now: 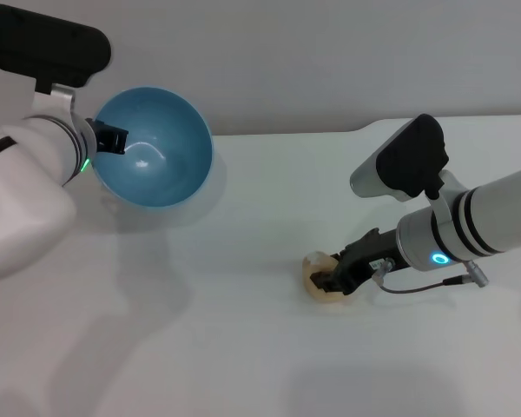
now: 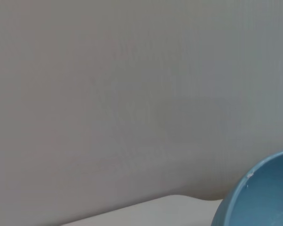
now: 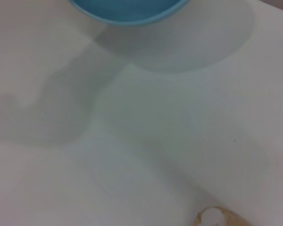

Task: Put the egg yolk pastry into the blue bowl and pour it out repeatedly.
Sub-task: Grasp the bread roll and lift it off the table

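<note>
Head view: left gripper (image 1: 111,139) clamped on rim of tilted glossy light-blue bowl (image 1: 161,169), empty. Right gripper (image 1: 330,282) at small pale-tan doughy pastry (image 1: 317,276), grip can't tell. Step: pickup; next lift, carry to bowl.

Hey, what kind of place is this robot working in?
Probably a lab or test bench, not a kitchen: a bare white table against a plain grey wall, holding only a glossy light-blue bowl gripped by the left hand and a small tan pastry at the right hand.

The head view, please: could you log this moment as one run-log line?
left gripper: holding blue bowl tilted, empty | right gripper: at egg yolk pastry on table | pastry: not in bowl
</note>
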`<state>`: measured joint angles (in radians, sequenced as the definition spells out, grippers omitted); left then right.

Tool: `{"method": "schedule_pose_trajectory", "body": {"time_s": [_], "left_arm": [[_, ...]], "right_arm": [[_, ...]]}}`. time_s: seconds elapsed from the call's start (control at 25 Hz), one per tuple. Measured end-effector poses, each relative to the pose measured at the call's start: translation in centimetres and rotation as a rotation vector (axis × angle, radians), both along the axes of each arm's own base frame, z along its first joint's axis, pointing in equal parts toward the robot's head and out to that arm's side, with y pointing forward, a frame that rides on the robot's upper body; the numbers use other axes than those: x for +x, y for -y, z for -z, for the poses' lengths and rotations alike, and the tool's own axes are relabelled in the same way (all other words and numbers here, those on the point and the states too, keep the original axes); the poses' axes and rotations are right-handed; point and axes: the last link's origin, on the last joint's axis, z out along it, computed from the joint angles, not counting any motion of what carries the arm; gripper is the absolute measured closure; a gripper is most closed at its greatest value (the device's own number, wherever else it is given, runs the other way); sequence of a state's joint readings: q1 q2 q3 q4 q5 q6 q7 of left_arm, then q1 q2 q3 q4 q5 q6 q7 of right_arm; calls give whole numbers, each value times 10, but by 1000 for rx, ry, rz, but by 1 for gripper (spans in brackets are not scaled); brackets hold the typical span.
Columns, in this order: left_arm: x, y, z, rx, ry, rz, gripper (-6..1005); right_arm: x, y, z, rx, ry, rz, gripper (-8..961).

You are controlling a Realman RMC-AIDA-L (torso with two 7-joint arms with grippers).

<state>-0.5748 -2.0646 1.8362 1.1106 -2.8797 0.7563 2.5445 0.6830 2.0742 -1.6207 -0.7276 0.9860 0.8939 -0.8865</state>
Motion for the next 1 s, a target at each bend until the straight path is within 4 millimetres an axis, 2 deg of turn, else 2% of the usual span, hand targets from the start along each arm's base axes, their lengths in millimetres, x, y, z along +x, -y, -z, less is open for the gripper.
{"method": "schedule_pose_trajectory", "body": {"time_s": [0.08, 0.4, 0.64, 0.8, 0.92, 1.0], "left_arm": [[0, 0, 0, 0, -2, 1, 983], [3, -1, 0, -7, -7, 18, 983], [8, -9, 4, -8, 54, 141, 983], [0, -23, 0, 11, 79, 182, 983], [-14, -39, -4, 27, 98, 199, 983], [-17, -41, -5, 32, 106, 207, 983]], "right_arm": [[0, 0, -1, 2, -1, -2, 581], [-5, -2, -6, 13, -14, -18, 686], [-8, -6, -11, 35, -29, -24, 737], [-8, -7, -12, 39, -32, -24, 765], [-6, -6, -12, 39, -27, -25, 783], [-6, -6, -12, 39, -27, -25, 794]]}}
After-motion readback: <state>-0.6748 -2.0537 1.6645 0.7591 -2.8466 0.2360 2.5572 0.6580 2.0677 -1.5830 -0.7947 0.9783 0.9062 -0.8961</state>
